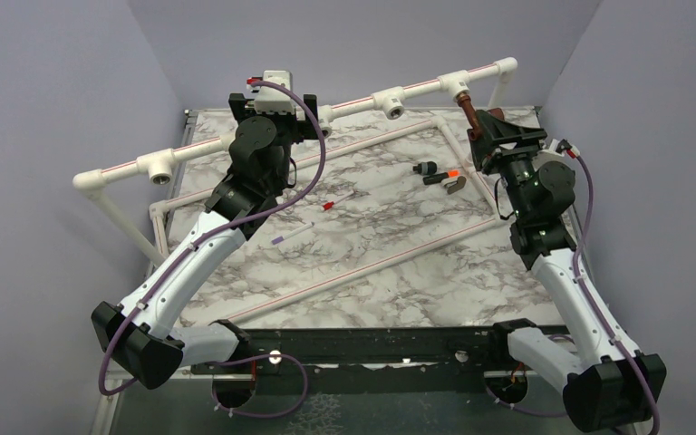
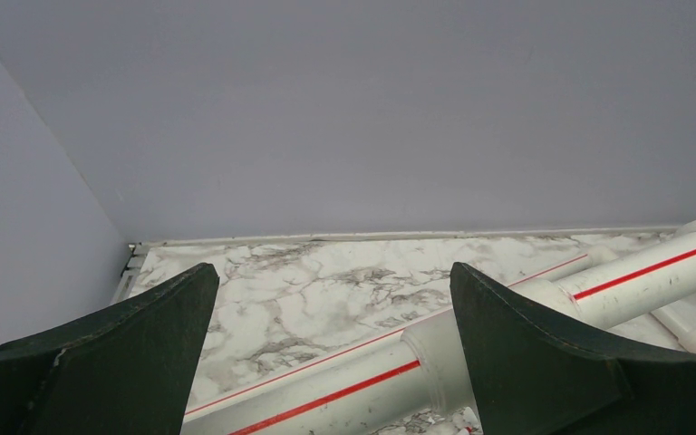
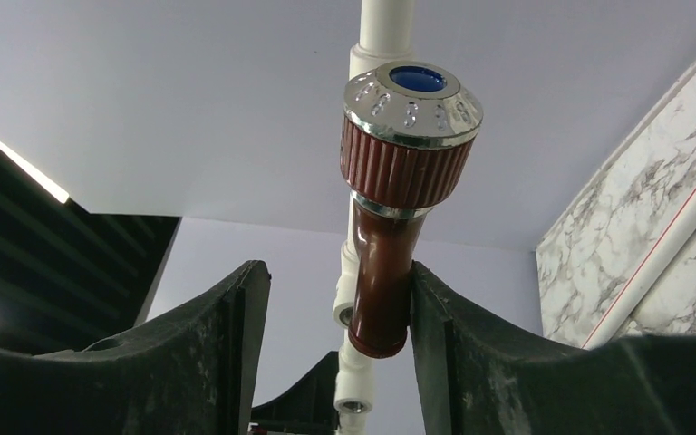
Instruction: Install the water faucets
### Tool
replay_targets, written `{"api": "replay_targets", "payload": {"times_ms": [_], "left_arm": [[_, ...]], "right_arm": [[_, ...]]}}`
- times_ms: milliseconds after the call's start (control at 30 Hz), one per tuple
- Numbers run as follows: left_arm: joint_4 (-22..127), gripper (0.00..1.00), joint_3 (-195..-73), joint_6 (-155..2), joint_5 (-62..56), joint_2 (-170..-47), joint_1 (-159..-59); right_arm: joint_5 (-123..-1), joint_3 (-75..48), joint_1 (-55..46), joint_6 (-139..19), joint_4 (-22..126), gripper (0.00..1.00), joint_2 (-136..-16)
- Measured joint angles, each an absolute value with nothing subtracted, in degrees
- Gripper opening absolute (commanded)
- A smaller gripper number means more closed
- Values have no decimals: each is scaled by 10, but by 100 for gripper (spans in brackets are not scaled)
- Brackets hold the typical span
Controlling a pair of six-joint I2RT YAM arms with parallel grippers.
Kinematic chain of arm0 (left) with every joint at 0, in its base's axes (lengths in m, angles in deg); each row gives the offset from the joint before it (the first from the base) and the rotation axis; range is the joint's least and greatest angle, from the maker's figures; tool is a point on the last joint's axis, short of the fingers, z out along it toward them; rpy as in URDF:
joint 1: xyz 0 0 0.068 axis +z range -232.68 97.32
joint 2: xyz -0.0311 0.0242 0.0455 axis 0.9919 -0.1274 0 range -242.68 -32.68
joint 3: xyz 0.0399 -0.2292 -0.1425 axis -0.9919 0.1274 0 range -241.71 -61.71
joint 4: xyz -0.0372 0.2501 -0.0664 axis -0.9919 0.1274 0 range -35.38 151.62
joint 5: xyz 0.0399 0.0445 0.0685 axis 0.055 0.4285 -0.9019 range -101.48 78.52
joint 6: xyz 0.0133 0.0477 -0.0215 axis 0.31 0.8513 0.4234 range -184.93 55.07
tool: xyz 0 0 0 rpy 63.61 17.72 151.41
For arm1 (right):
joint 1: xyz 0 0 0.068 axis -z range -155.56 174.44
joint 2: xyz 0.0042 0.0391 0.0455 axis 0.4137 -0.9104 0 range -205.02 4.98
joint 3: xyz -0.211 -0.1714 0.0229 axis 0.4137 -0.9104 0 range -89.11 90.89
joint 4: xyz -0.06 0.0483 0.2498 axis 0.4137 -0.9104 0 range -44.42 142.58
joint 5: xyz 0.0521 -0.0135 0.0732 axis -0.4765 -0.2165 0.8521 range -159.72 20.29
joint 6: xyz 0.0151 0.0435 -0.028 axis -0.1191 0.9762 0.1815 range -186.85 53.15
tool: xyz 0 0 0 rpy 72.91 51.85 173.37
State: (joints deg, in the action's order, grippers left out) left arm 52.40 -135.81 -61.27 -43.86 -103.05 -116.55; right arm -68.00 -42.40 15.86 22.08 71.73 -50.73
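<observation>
Water faucet [image 3: 388, 227] — reddish-brown, with a ribbed collar and a silvery round cap with a blue centre — sits between the fingers of the right gripper [image 3: 337, 265]. From above we see it right of centre in the scene, its upper end meeting the rightmost tee fitting [image 1: 458, 87] of the raised white pipe [image 1: 362, 104]. We cannot tell whether it is fully seated there.

The right jaws are spread, not pinching. In the right wrist view the finger on the right lies against the faucet's body, while the finger on the left stands apart from it with a clear gap.

The left gripper [image 2: 333, 269] is up at the same raised pipe, further left, and its jaws are spread as wide as we see them, holding nothing. Between and below its fingers runs a length of red-striped pipe [image 2: 639, 276] over the marbled tabletop [image 1: 372, 263].

On the tabletop near the right arm lie some small dark parts [image 1: 433, 172], one with an orange spot, and just beside them a bent brownish piece [image 1: 454, 187]. Nearer the middle lie two thin sticks — one red-tipped [image 1: 329, 206], one purple-tipped [image 1: 278, 240] — well apart from both grippers.
</observation>
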Motion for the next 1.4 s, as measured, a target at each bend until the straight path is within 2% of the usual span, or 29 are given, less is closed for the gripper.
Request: {"api": "replay_targets", "payload": {"times_ms": [400, 733, 1033, 1267, 1400], "left_arm": [[524, 99, -1358, -613, -439, -1030, -1165], [524, 99, -1358, -613, -439, -1030, -1165], [525, 99, -1358, -613, -439, -1030, -1165], [526, 99, -1357, -613, -439, -1028, -1165], [526, 99, -1355, -612, -439, -1025, -1165]], "right_arm": [[-679, -424, 159, 198, 687, 70, -484], [-675, -424, 159, 103, 605, 72, -433], [-659, -424, 159, -91, 553, 72, -406], [-650, -414, 159, -329, 525, 72, -387], [-638, -414, 159, -484, 515, 76, -383]]}}
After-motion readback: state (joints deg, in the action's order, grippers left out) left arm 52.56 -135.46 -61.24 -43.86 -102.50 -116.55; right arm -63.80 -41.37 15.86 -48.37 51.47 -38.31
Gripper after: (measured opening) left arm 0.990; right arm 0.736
